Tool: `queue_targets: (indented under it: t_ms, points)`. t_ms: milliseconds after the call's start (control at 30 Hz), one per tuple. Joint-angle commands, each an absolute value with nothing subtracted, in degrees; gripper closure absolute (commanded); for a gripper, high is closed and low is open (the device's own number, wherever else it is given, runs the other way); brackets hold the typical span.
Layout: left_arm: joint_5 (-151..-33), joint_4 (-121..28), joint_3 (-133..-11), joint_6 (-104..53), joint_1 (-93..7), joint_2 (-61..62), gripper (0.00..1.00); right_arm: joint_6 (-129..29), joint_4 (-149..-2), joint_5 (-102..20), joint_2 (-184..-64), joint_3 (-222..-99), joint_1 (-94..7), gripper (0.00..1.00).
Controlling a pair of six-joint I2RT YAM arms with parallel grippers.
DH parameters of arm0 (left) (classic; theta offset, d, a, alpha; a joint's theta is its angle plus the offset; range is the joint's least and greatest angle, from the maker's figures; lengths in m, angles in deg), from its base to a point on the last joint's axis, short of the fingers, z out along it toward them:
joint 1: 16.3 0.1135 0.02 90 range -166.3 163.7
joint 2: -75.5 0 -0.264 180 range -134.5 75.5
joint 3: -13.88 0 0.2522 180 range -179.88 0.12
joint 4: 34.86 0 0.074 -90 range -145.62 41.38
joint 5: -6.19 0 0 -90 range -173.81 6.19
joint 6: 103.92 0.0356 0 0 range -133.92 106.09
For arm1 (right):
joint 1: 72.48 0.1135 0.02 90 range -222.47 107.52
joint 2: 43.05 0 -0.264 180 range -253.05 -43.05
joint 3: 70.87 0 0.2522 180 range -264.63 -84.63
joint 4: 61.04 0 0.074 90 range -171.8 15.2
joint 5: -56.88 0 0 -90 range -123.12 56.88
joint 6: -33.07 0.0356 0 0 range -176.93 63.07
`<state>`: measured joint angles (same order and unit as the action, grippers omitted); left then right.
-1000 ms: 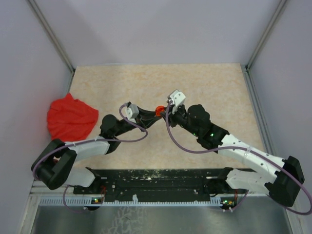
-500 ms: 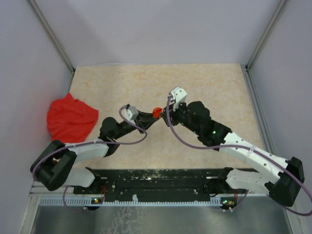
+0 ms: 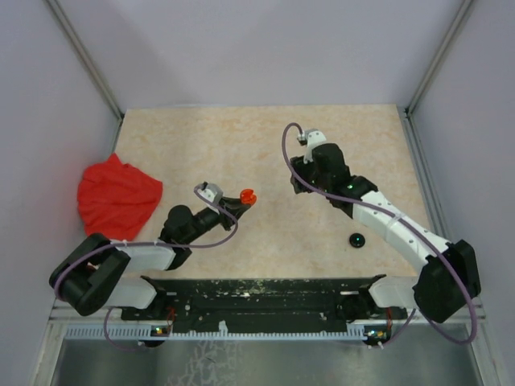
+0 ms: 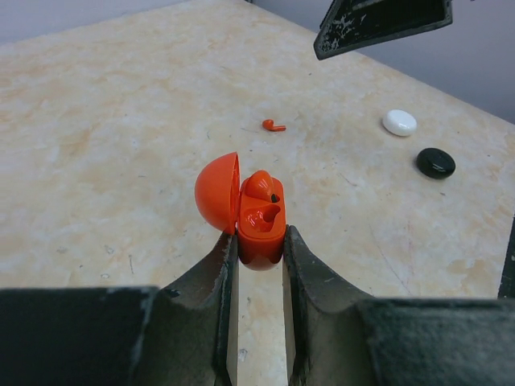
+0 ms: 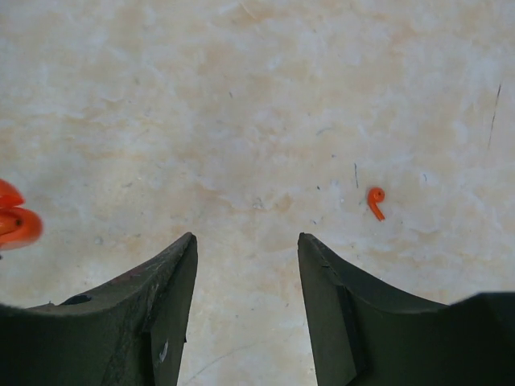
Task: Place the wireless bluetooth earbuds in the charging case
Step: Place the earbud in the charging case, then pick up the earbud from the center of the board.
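Your right end effector [image 5: 245, 249] backs off, released, leaving one earbud [image 4: 259, 185] seated. Your left end effector [image 4: 259, 241] grips the charging case [image 4: 259, 221].

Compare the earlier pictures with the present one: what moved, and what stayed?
The right gripper opened and drew back from the orange case, away to the right, and is now empty. The left gripper, still shut on the open case, carried it slightly nearer and left. The red cloth stayed put.
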<state>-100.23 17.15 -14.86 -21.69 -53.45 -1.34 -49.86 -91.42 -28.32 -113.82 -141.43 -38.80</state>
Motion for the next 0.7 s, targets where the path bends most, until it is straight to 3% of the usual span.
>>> queue_targets:
  t_ms: [0, 300, 667]
  points:
    - [-97.3, 18.5, -13.8, -22.9, -52.9, -0.1, 0.99, -46.4, -91.7, -32.2, -117.7, -142.8, -43.6, 0.47]
    - [-97.4, 19.5, -13.7, -23.1, -52.9, -1.9, 0.99, -42.9, -93.2, -25.5, -130.8, -146.2, -51.9, 0.54]
    - [-97.3, 18.6, -14.4, -22.4, -52.8, -2.8, 0.99, -37.9, -89.1, -20.3, -142.9, -149.6, -52.6, 0.66]
